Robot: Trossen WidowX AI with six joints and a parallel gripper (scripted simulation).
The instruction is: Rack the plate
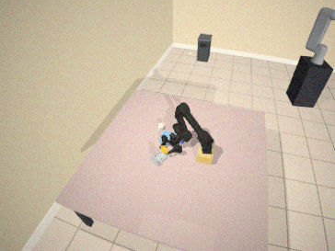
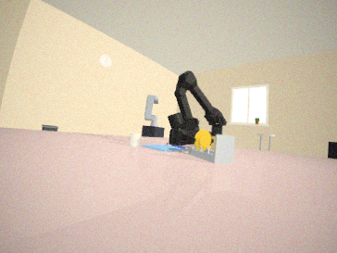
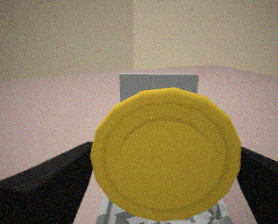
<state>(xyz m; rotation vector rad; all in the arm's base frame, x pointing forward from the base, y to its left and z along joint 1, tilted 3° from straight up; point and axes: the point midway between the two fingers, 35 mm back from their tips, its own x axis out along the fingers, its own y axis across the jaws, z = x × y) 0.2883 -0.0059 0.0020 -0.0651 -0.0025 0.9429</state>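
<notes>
A yellow round plate (image 1: 164, 149) (image 2: 203, 140) (image 3: 167, 155) stands roughly upright, its face towards the wrist camera. My gripper (image 3: 163, 152) is shut on it, one black finger at each side of the rim. The grey dish rack (image 1: 158, 157) (image 2: 224, 149) (image 3: 159, 84) has a tall end wall, which shows beyond the plate in the wrist view. The plate is over or at the rack's near part, its lower edge close to the small pegs in the exterior view. The plate hides much of the rack, and I cannot tell whether its lower edge is in a slot.
A light blue flat piece (image 1: 166, 134) (image 2: 161, 147) lies under and beside the arm. A white cup-like object (image 1: 161, 126) (image 2: 135, 140) stands past it. A small dark blue thing (image 1: 182, 142) is near the gripper. The arm's base is on a yellow block (image 1: 204, 155).
</notes>
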